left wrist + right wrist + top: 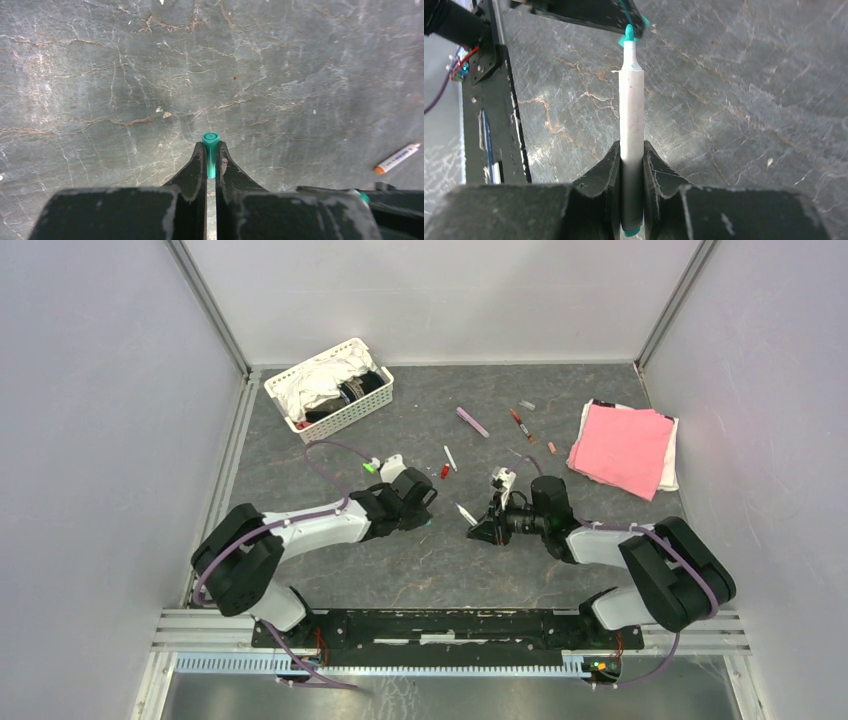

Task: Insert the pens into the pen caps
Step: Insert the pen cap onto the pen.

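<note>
- My left claw (211, 150) is squeezed almost closed on one short, smooth teal cap (211, 142), with the open end facing out.
- My right claw (631, 150) is clamped round one round-barrelled white pen (631, 100). Its stepped teal tip sits a short way from that cap.
- The tabletop (125, 75) is dark grey, marble-looking and veiny.
- Three more lie loose farther back: a purple pen (472, 421), a reddish pen (520, 424) and a small white pen (450, 457).
- Both arms reach low, with the claws facing each other mid-tabletop.
</note>
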